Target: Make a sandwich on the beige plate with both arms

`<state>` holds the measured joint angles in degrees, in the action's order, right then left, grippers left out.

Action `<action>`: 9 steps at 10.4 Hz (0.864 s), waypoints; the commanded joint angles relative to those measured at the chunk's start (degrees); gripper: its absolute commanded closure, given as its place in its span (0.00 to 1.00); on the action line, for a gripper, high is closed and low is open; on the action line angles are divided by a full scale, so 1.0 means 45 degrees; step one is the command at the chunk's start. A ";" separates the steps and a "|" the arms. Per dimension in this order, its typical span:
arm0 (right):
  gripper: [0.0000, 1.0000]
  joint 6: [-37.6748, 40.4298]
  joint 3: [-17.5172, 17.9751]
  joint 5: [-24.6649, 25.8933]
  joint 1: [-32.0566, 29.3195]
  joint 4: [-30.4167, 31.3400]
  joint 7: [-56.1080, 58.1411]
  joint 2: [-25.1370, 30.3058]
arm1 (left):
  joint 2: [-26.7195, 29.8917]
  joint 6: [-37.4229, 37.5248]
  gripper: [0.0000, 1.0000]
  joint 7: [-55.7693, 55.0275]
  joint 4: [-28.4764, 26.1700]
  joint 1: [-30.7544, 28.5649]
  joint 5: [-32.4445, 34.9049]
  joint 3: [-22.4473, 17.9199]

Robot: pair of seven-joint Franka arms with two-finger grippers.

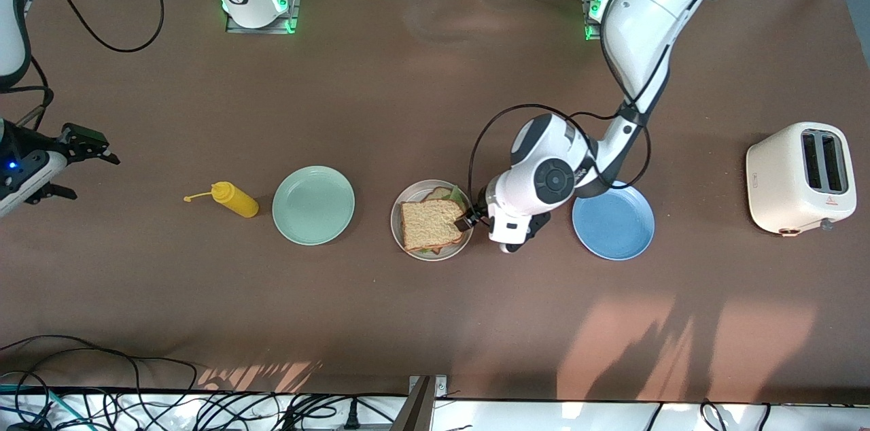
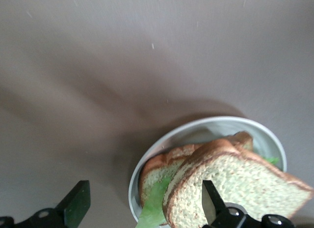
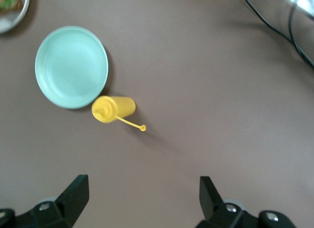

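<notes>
The sandwich [image 1: 429, 223] lies on the beige plate [image 1: 395, 213] in the middle of the table. Its top bread slice [image 2: 240, 181] sits askew over the lower slice [image 2: 158, 170], and green lettuce [image 2: 158, 201] sticks out between them. My left gripper [image 1: 469, 219] is low at the plate's edge toward the left arm's end. In its wrist view the left gripper [image 2: 145, 203] is open, one finger [image 2: 211, 204] above the top slice, holding nothing. My right gripper [image 1: 102, 149] moves, open and empty, at the right arm's end of the table, above bare tabletop [image 3: 142, 201].
A mint-green plate [image 1: 313, 204] and a yellow squeeze bottle [image 1: 234, 199] lying on its side are toward the right arm's end. A blue plate [image 1: 614, 223] lies partly under the left arm, and a cream toaster [image 1: 801, 177] stands past it. Cables run along the table's near edge.
</notes>
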<state>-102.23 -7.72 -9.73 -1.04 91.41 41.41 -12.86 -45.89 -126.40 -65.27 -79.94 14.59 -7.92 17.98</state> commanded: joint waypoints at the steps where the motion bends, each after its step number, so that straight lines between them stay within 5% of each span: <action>1: 0.00 -0.0231 -0.0003 0.0462 0.0367 0.1265 -0.3411 0.1310 | 0.1697 0.1617 0.00 0.0635 -0.0243 -0.1071 0.0760 0.0047; 3: 0.00 -0.0057 0.0579 0.0989 0.0506 0.1365 -0.5733 0.1606 | 0.2694 0.3374 0.00 0.1898 -0.0243 -0.1871 0.1873 0.0086; 9: 0.00 0.0996 0.1716 0.1967 0.0544 0.0702 -0.8635 0.1314 | 0.5273 0.6404 0.00 0.8748 -0.0107 -0.5132 0.1877 0.0126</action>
<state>-100.22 -0.88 -2.57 1.61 95.58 4.89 -7.53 -25.88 -100.62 -33.86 -79.09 -5.32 -0.53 17.97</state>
